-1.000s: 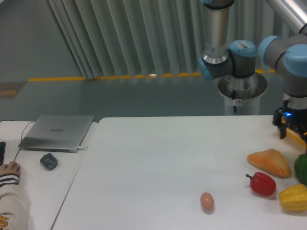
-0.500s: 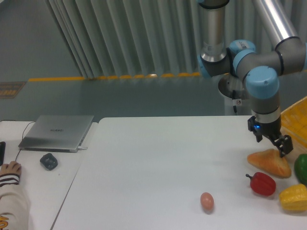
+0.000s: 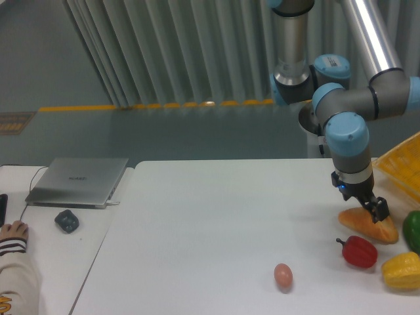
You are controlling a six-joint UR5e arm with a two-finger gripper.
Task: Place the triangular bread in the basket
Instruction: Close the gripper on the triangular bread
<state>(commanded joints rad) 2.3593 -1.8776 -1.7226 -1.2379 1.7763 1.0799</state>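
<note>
Triangular bread (image 3: 369,224) sits on the table (image 3: 216,230) near its right edge, directly under my gripper (image 3: 369,208), with its long axis running left to right and the pointed end toward the left. Taking the bread as landmark: red pepper (image 3: 359,252) just in front of it, yellow pepper (image 3: 401,271) in front and to the right, green pepper (image 3: 413,230) just to its right at the frame edge, small egg (image 3: 283,275) well off to the front-left, basket (image 3: 401,165) behind and to the right, only a yellow latticed corner showing. Gripper tips are still well above the bread's top surface, not touching; fingers are dark and small here, so I cannot tell whether they are spread or closed. No other arm on this rig. Against half a second ago the gripper has come down and a little left, from just above the bread's upper edge to above its crest; a second ago it was off by the basket. Bread itself has not shifted. My read: grasp about to be made, lift and carry back-right still to do
</note>
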